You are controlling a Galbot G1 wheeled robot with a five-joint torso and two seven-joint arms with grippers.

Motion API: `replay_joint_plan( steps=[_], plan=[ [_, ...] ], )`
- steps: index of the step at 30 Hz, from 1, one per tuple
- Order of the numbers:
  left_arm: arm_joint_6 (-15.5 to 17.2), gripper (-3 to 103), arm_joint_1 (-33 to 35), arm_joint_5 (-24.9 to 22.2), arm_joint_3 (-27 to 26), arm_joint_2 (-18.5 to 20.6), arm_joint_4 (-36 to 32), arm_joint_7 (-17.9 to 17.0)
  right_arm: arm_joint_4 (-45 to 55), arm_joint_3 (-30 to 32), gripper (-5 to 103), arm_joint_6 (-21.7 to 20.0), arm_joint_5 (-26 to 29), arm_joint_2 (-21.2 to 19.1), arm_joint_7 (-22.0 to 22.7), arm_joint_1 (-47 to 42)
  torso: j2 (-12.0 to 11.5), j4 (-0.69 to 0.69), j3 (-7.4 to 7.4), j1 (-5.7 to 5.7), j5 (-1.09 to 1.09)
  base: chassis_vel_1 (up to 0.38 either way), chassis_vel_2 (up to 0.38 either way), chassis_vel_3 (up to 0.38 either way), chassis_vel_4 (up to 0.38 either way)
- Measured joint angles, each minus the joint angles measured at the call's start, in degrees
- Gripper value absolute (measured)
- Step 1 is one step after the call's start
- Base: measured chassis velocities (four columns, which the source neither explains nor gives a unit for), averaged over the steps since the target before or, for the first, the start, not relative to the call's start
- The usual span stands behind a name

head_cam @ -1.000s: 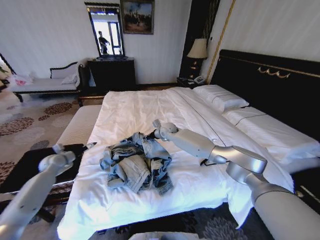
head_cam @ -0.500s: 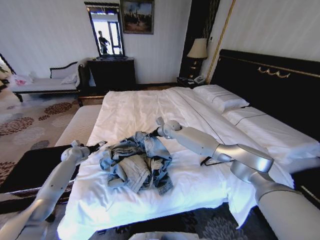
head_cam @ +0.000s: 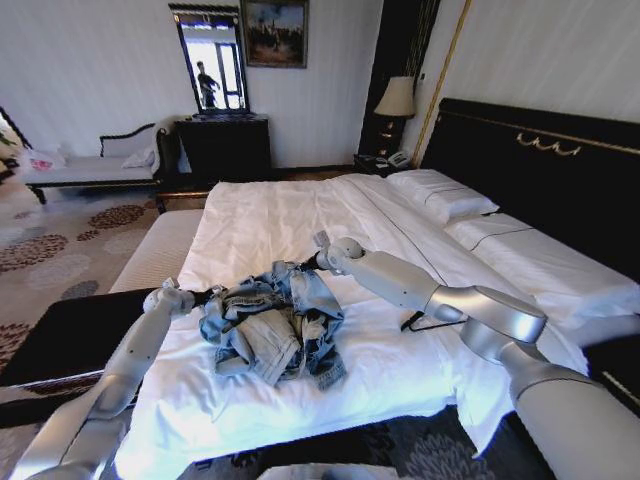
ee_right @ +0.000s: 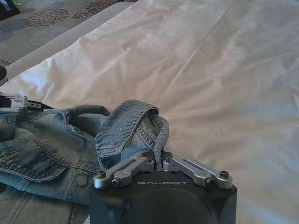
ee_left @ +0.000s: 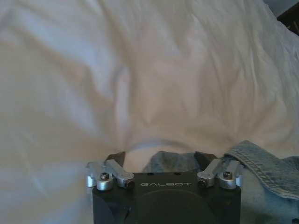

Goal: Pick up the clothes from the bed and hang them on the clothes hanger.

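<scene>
The denim jacket (head_cam: pixel 275 325) is seen crumpled at centre frame on the bed (head_cam: pixel 300 215), not yet lifted. The right gripper (ee_right: pixel 156 154) is clamped on its collar; the left gripper (ee_left: pixel 161 161) is spread apart around an edge. Hanging remains entirely undone.

The denim jacket (head_cam: pixel 275 325) is showing rough, faded cloth with stitched seams; the white duvet (head_cam: pixel 300 215) is looking soft, matt and wrinkled; the headboard (head_cam: pixel 540 170) is appearing glossy black.
</scene>
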Motion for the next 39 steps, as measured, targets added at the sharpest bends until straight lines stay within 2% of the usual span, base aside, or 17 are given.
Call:
replay_joint_plan(
  steps=[1, 4, 5, 6, 7, 9, 10, 13, 15, 17, 18, 20, 22, 24, 33, 38, 39],
  plan=[
    [0.0, 82, 0.0, 0.0, 0.0, 0.0, 0.0, 0.0, 0.0, 0.0, 3, 0.0, 0.0, 0.0, 0.0, 0.0, 0.0, 0.0, 0.0, 0.0, 0.0, 0.0, 0.0, 0.0, 0.0],
    [0.22, 66, -0.75, 0.69, 0.78, -0.82, -0.03, -0.42, -0.12, 0.22, 3, 0.13, -0.01, -0.17, 0.16, 0.03, 0.01, 0.0, 0.0, 0.0, 0.0, 0.0, 0.0, 0.0, 0.0],
    [0.24, 66, -0.75, 0.99, 0.93, -0.96, -0.21, -0.46, -0.16, 0.38, 3, 0.17, -0.02, -0.23, 0.26, 0.02, 0.01, 0.0, 0.0, 0.0, 0.0, 0.0, 0.0, 0.0, 0.0],
    [0.26, 60, -0.7, 1.23, 1.01, -1.03, -0.41, -0.46, -0.16, 0.48, 3, 0.2, -0.03, -0.27, 0.36, -0.01, 0.01, -0.01, 0.0, 0.0, 0.0, 0.0, 0.0, 0.0, 0.0],
    [0.26, 60, -0.7, 1.23, 1.01, -1.03, -0.41, -0.46, -0.16, 0.48, 3, 0.2, -0.03, -0.27, 0.36, -0.01, 0.01, -0.01, 0.0, 0.0, 0.0, 0.0, 0.0, 0.0, 0.0],
    [0.37, 50, -0.01, 1.55, 1.04, -1.05, -1.26, -0.41, 0.02, 0.65, 3, 0.2, -0.03, -0.63, 0.61, -0.15, 0.01, 0.0, 0.0, 0.0, 0.0, 0.0, 0.0, 0.0, 0.0],
    [0.37, 50, -0.01, 1.55, 1.04, -1.05, -1.26, -0.41, 0.02, 0.65, 3, 0.2, -0.03, -0.63, 0.61, -0.15, 0.01, 0.0, 0.0, 0.0, 0.0, 0.0, 0.0, 0.0, 0.0],
    [0.38, 34, 0.86, 1.67, 0.99, -0.6, -2.45, -0.18, 0.2, 0.75, 3, 0.29, -0.02, -1.08, 0.84, -0.21, 0.01, 0.0, 0.0, 0.0, 0.0, 0.0, 0.0, 0.0, 0.0],
    [0.38, 34, 1.1, 1.67, 0.89, -0.42, -2.79, -0.04, 0.2, 0.76, 3, 0.34, -0.02, -1.15, 0.9, -0.22, 0.01, -0.01, 0.0, 0.0, 0.0, 0.0, 0.0, 0.0, 0.0],
    [-0.35, 18, 2.13, 1.67, 0.46, 0.49, -4.21, 1.05, 0.16, 0.88, 3, 0.56, -0.04, -1.19, 1.16, -0.36, 0.01, -0.01, 0.0, -0.01, 0.0, 0.0, 0.0, 0.0, 0.0],
    [-0.35, 18, 2.13, 1.67, 0.46, 0.49, -4.21, 1.05, 0.16, 0.88, 3, 0.56, -0.04, -1.19, 1.16, -0.36, 0.01, -0.01, 0.0, -0.01, 0.0, 0.0, 0.0, 0.0, 0.0],
    [-1.35, 7, 3.03, 1.39, -0.23, 1.23, -5.61, 2.25, 0.2, 1.09, 3, 0.64, -0.07, -1.04, 1.35, -0.49, 0.01, -0.01, 0.0, 0.0, -0.01, 0.0, 0.0, 0.0, 0.0],
    [-1.46, 7, 3.4, 1.26, -0.36, 1.54, -6.24, 2.43, 0.26, 1.16, 3, 0.66, -0.07, -0.9, 1.42, -0.54, 0.01, -0.01, -0.01, 0.0, 0.0, 0.0, 0.0, 0.0, 0.0],
    [-1.57, 2, 4.05, 1.52, -0.38, 2.01, -7.2, 2.58, 0.39, 1.2, 3, 0.69, -0.08, -0.72, 1.53, -0.57, 0.01, 0.0, 0.0, 0.0, 0.0, 0.0, 0.0, 0.0, 0.0],
    [-4.35, 2, 7.47, 5.58, -2.09, 4.42, -12.97, 2.99, 2.16, 2.83, 3, 0.9, -0.08, -2.06, 2.04, -1.09, 0.01, 0.0, 0.0, 0.0, -0.01, 0.0, 0.0, 0.0, 0.0],
    [-8.28, 2, 11.34, 6.07, -5.32, 9.21, -22.75, 4.31, 5.66, 6.21, 3, 2.38, -0.28, -5.28, 2.51, -2.28, 0.01, 0.0, 0.0, -0.01, 0.0, 0.0, 0.0, 0.0, 0.0],
    [-8.28, 2, 11.34, 6.07, -5.32, 9.21, -22.75, 4.31, 5.66, 6.21, 3, 2.38, -0.28, -5.28, 2.51, -2.28, 0.01, 0.0, 0.0, -0.01, 0.0, 0.0, 0.0, 0.0, 0.0]
  ],
)
